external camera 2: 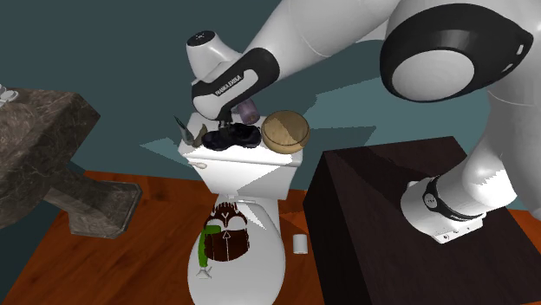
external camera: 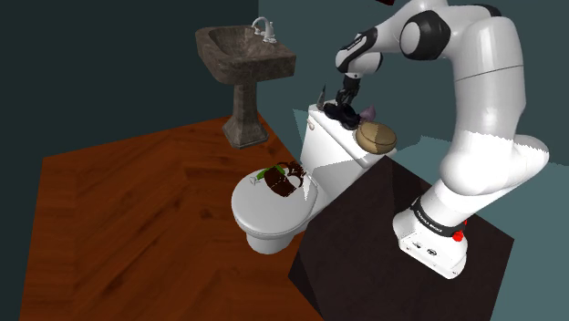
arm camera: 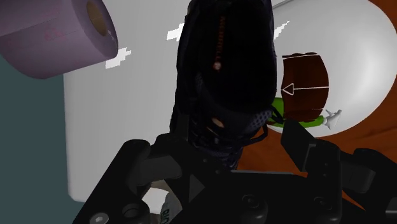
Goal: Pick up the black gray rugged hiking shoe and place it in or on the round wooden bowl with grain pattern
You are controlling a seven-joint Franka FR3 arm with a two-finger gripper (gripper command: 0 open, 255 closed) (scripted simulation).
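The black and grey hiking shoe (external camera: 345, 115) (external camera 2: 234, 136) (arm camera: 222, 70) lies on the white toilet tank lid (external camera 2: 208, 156). My gripper (arm camera: 229, 149) (external camera 2: 218, 126) is down over the shoe's near end, open. Its fingers (arm camera: 299, 143) straddle the shoe, and a gap shows between the shoe and one of them. The round wooden bowl (external camera: 375, 137) (external camera 2: 286, 130) stands on the same lid just beside the shoe, towards the stand, with nothing in it.
A purple paper roll (arm camera: 57, 32) (external camera 2: 250, 108) lies behind the shoe, and a grey object (external camera 2: 191, 132) sits at the lid's far end. A brown and green item (external camera: 283, 180) rests on the closed toilet seat. A stone sink (external camera: 244, 55) stands beyond. The dark stand (external camera 2: 390, 208) is beside the toilet.
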